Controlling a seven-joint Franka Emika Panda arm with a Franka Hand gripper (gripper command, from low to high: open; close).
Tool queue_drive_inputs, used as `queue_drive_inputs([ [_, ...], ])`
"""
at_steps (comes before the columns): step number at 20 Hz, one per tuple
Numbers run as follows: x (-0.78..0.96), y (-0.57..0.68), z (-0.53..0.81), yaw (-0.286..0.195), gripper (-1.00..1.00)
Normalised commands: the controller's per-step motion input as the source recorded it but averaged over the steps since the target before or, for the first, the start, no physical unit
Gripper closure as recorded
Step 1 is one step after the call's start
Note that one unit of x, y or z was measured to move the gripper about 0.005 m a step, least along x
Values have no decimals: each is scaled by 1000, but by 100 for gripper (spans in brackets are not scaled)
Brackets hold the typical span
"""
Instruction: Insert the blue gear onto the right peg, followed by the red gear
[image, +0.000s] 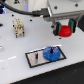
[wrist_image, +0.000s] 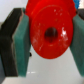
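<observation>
Jaws closed on the red gear (image: 64, 30), pads pressed flat against opposite sides of its rim, disc face and dark centre hole turned toward the wrist camera (wrist_image: 50, 31). Gripper (image: 63, 30) hanging above the white worktop (image: 15, 55), toward the exterior view's right, red gear clear of the surface with open air beneath it.

Below and toward the exterior view's left of the gripper: pale grey black-rimmed plate (image: 33, 58) lying flat on the worktop, slightly skewed to the worktop's near edge. Blue gear (image: 51, 53) already seated on the plate's right-hand half, covering the spot of the right peg; peg itself showing dark through the centre of the blue hub. Left-hand half of the plate bare and pale grey, left pin too small to make out.

Open worktop between the held red gear and the blue gear, nothing standing in that gap. Bare white surface also in front of the plate, running to the worktop's near edge at the bottom of the exterior view.

Farther off, toward the exterior view's left: small pale blocky fixture (image: 18, 26) standing upright, well apart from the plate and from the gripper. Dark cable across the top of the exterior view, in front of the arm's white body (image: 62, 10). Blue object at the far left corner, too blurred to identify.
</observation>
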Motion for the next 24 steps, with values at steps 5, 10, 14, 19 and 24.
queue_drive_inputs([
  [5,500,-234,11,0,100],
  [10,320,-219,-53,0,100],
  [14,202,-201,-75,0,100],
  [19,104,-145,-114,0,100],
  [24,151,-144,-138,0,100],
])
